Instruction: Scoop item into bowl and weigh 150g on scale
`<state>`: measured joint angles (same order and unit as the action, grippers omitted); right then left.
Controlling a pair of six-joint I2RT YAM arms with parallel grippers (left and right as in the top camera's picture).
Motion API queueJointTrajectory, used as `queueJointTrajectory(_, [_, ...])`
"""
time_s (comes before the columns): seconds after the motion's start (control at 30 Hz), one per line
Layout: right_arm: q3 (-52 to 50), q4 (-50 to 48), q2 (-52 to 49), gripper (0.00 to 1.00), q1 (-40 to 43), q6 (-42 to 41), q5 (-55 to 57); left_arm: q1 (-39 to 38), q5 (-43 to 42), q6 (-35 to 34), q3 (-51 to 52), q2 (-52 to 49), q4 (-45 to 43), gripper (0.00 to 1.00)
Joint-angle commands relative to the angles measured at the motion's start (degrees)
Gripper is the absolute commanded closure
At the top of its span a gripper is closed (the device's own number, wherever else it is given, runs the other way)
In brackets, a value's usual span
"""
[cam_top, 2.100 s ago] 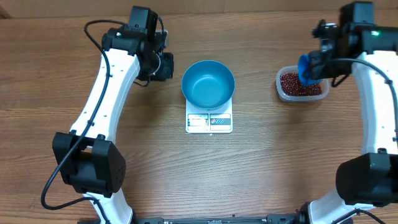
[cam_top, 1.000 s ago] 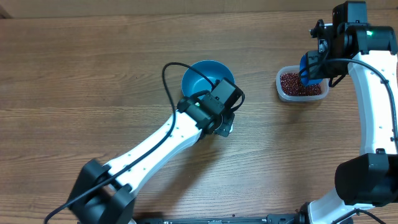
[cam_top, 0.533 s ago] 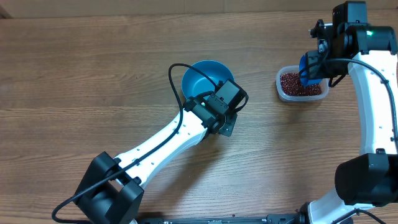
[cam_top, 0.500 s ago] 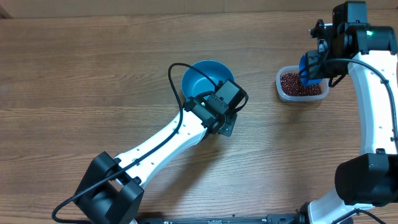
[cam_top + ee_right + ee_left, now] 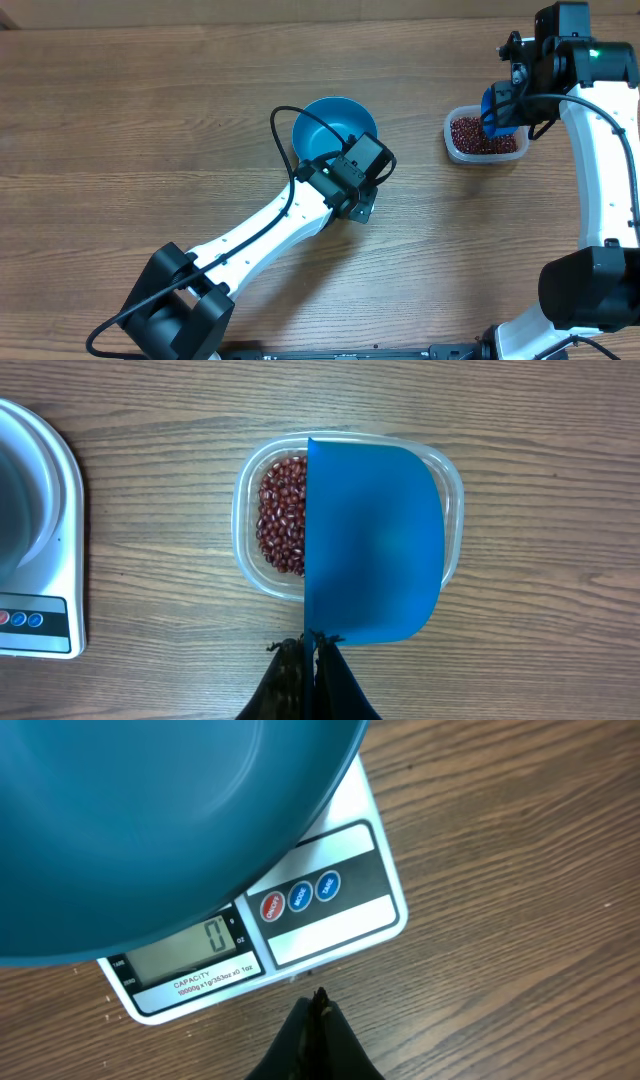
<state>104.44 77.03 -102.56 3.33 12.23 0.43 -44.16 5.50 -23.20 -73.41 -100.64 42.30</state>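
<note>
The round blue bowl [image 5: 333, 125] stands empty on the white scale [image 5: 330, 935], whose display reads 0. My left gripper [image 5: 318, 1000] is shut on nothing, its tip over bare wood just in front of the scale's button panel. In the overhead view the left arm hides most of the scale. My right gripper [image 5: 312, 645] is shut on the handle of a blue scoop [image 5: 375, 540]. The scoop hangs over the clear tub [image 5: 450, 510] of red-brown beans [image 5: 283, 515] and covers its right part.
The tub [image 5: 450, 140] sits at the back right, a short way right of the bowl. The left arm [image 5: 270, 225] stretches diagonally from the front left up to the scale. Bare wooden table lies all round.
The left arm has swung in from the back left to the scale's front edge, and over the last second its tip only shifted slightly there. The right arm and scoop have stayed still.
</note>
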Motion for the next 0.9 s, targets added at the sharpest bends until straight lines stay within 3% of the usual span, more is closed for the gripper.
queueJointTrajectory(0.0, [-0.24,-0.5,0.09,0.96,0.15,-0.22,-0.07,-0.13,1.07,1.97,1.25,0.24,-0.83,0.96])
queueJointTrajectory(0.27, [-0.24,-0.96,0.07,0.96,0.15,-0.22,-0.07,-0.13,1.11,2.38,4.68,0.02,-5.57,0.96])
queueJointTrajectory(0.57, [-0.24,-1.01,0.0,0.96,0.17,-0.2,-0.07,-0.13,1.18,8.0,5.22,-4.2,-11.28,0.96])
queueJointTrajectory(0.77, [-0.24,-1.42,0.0,0.96,0.17,-0.2,-0.07,-0.13,8.87,8.26,5.22,-5.92,-11.41,0.96])
queueJointTrajectory(0.87, [-0.24,-1.77,0.0,0.96,0.17,-0.22,-0.07,-0.11,8.76,8.46,5.22,-6.03,-11.52,0.96])
